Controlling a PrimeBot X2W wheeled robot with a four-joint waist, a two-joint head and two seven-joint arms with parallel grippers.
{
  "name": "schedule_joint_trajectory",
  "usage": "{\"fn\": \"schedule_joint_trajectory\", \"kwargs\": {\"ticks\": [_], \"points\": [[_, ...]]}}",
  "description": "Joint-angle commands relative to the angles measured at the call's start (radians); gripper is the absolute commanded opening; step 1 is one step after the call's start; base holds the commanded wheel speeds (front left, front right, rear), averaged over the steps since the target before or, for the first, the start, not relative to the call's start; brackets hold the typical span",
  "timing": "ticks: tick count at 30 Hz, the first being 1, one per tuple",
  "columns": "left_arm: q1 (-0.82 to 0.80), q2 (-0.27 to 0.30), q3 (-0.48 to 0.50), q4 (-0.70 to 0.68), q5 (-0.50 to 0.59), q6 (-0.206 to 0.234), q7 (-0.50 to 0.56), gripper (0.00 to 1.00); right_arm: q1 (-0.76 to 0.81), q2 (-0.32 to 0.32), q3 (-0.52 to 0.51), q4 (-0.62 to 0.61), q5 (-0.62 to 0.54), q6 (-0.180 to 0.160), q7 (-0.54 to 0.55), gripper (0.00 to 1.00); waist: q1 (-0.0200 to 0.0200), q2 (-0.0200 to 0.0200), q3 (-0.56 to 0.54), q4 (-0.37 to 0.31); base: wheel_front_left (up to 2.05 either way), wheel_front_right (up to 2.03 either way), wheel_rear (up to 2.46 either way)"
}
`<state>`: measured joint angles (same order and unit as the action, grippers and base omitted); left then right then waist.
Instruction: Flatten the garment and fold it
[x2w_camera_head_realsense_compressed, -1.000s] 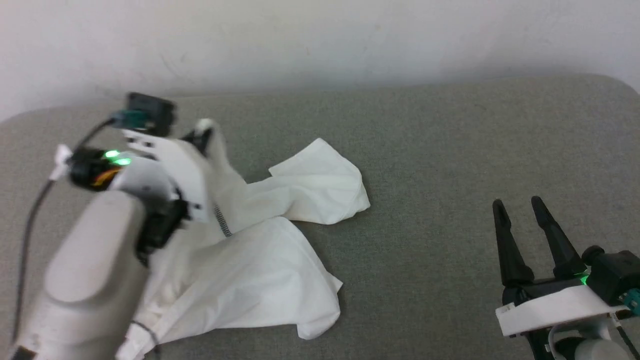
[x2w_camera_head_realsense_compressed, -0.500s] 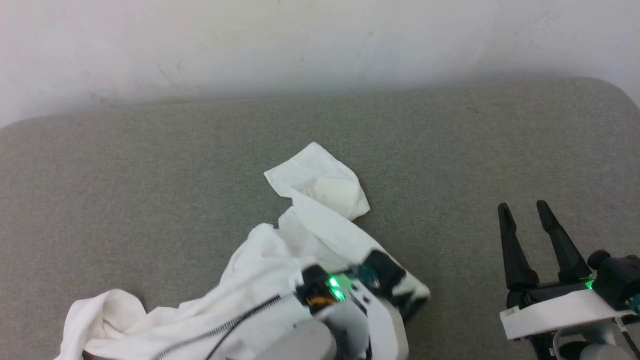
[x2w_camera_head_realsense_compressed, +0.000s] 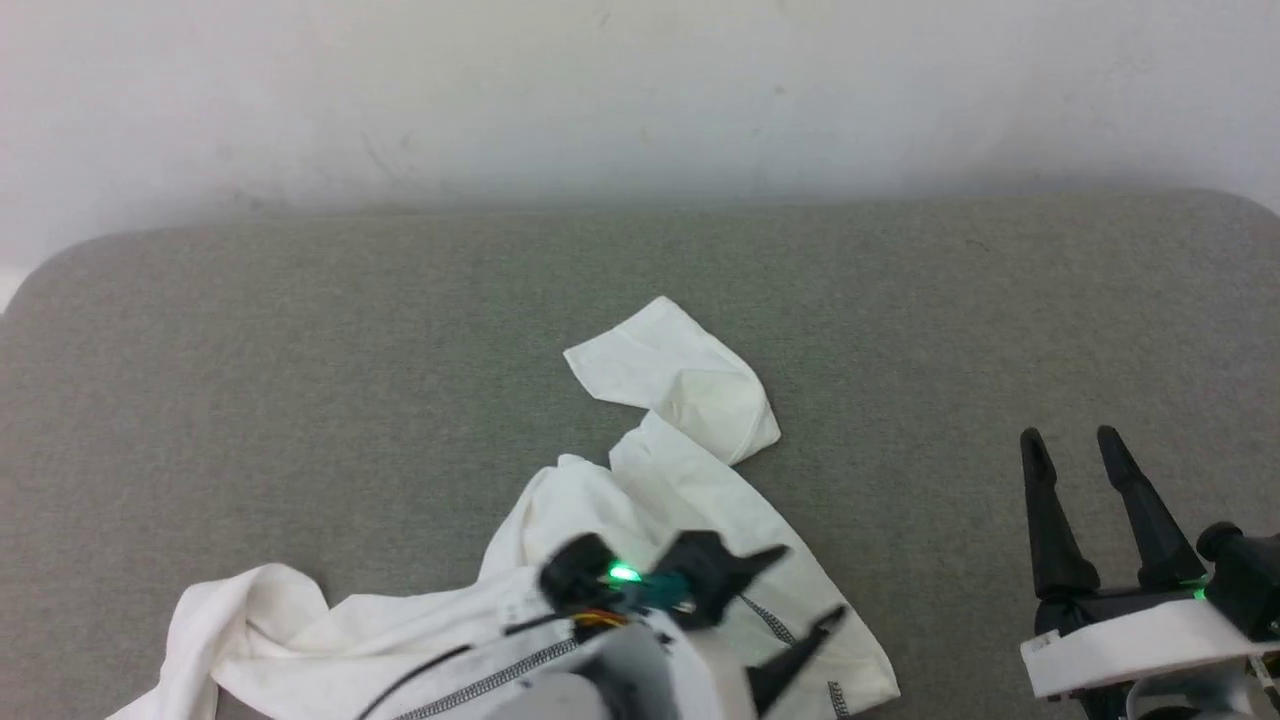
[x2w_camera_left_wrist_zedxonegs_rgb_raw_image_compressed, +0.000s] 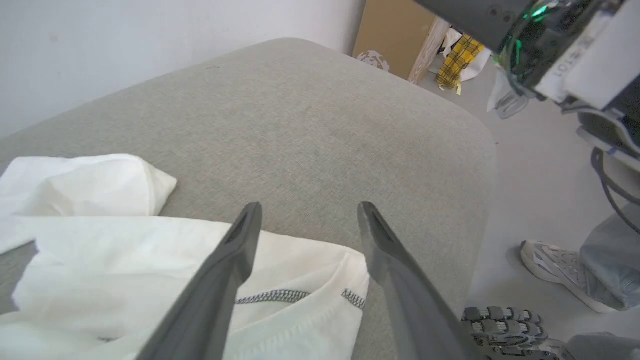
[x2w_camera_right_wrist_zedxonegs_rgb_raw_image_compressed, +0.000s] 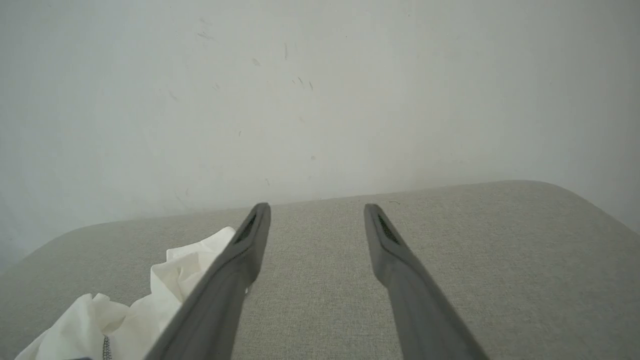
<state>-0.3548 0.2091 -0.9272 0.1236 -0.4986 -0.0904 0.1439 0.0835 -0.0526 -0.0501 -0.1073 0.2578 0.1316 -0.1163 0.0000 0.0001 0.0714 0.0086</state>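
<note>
The garment (x2w_camera_head_realsense_compressed: 690, 480), a white T-shirt with grey zigzag stitching, lies crumpled on the grey cushioned surface (x2w_camera_head_realsense_compressed: 350, 350), stretching from the lower left to the middle. My left gripper (x2w_camera_head_realsense_compressed: 805, 588) is at the bottom centre, pointing right, just above the garment's stitched hem corner (x2w_camera_left_wrist_zedxonegs_rgb_raw_image_compressed: 320, 300). Its jaws are open with nothing between them. In the left wrist view the left gripper (x2w_camera_left_wrist_zedxonegs_rgb_raw_image_compressed: 308, 210) hovers over the garment (x2w_camera_left_wrist_zedxonegs_rgb_raw_image_compressed: 125, 250). My right gripper (x2w_camera_head_realsense_compressed: 1070, 440) stands open at the lower right, apart from the cloth. In its own view the right gripper (x2w_camera_right_wrist_zedxonegs_rgb_raw_image_compressed: 316, 207) has the garment (x2w_camera_right_wrist_zedxonegs_rgb_raw_image_compressed: 185, 270) at its lower left.
A pale wall (x2w_camera_head_realsense_compressed: 640, 90) runs behind the cushioned surface. The surface's rounded edge (x2w_camera_left_wrist_zedxonegs_rgb_raw_image_compressed: 480, 165) drops to the floor on the right. There a person's shoes (x2w_camera_left_wrist_zedxonegs_rgb_raw_image_compressed: 550, 260) stand, with a cardboard box (x2w_camera_left_wrist_zedxonegs_rgb_raw_image_compressed: 395, 30) farther back. Bare cushion lies between the garment and my right gripper.
My left arm swept from the far left to the near centre, dragging the garment with it, then opened and let the hem go. The head camera tilted slightly; the right gripper stayed put.
</note>
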Motion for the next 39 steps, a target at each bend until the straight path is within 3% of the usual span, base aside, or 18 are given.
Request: {"fn": "schedule_joint_trajectory", "kwargs": {"ticks": [1,9,14,19,29,30,31,32,36,39], "points": [[0.028,0.048,0.026,-0.039,-0.003,0.022,0.017,1.0,0.012,0.002,-0.002,-0.004,0.008,-0.001,-0.004,1.0,0.0,-0.0001,-0.022,0.025,0.0,0.0,0.0],[0.149,0.352,0.194,-0.255,-0.09,0.182,0.23,1.0,0.036,0.002,-0.012,-0.014,0.011,-0.001,-0.003,1.0,0.0,-0.0001,-0.037,0.071,0.0,0.0,0.0],[0.2,0.492,0.286,-0.272,-0.148,0.244,0.317,1.0,0.036,0.002,-0.006,-0.013,0.011,-0.001,-0.002,1.0,0.0,-0.0001,-0.032,0.091,0.0,0.0,0.0],[0.174,0.528,0.306,-0.165,-0.196,0.202,0.359,1.0,0.019,0.002,0.006,-0.022,0.003,-0.001,0.007,1.0,0.0,-0.0001,-0.002,0.094,0.0,0.0,0.0],[0.007,0.451,0.201,0.113,-0.172,0.033,0.43,1.0,-0.022,0.002,0.032,-0.024,-0.005,-0.001,0.018,1.0,0.0,-0.0001,0.059,0.043,0.0,0.0,0.0],[-0.003,0.441,0.187,0.137,-0.172,0.022,0.446,0.93,-0.024,0.002,0.032,-0.021,-0.004,-0.001,0.018,1.0,0.0,-0.0001,0.06,0.038,0.0,0.0,0.0],[-0.01,0.432,0.175,0.158,-0.175,0.014,0.461,0.33,-0.025,0.002,0.031,-0.018,-0.004,-0.001,0.017,1.0,0.0,-0.0001,0.059,0.034,0.0,0.0,0.0],[-0.017,0.426,0.167,0.178,-0.177,0.009,0.475,0.0,-0.026,0.002,0.029,-0.016,-0.003,-0.001,0.016,1.0,0.0,-0.0001,0.057,0.03,0.0,0.0,0.0],[-0.072,0.418,0.188,0.213,-0.166,0.015,0.438,0.0,-0.024,0.002,0.019,-0.01,-0.001,-0.001,0.013,1.0,0.0,-0.0001,0.047,0.021,0.0,0.0,0.0],[-0.12,0.423,0.253,0.224,-0.171,0.057,0.372,0.0,-0.023,0.002,0.015,-0.009,-0.002,-0.001,0.013,1.0,0.0,-0.0001,0.04,0.018,0.0,0.0,0.0]]}}
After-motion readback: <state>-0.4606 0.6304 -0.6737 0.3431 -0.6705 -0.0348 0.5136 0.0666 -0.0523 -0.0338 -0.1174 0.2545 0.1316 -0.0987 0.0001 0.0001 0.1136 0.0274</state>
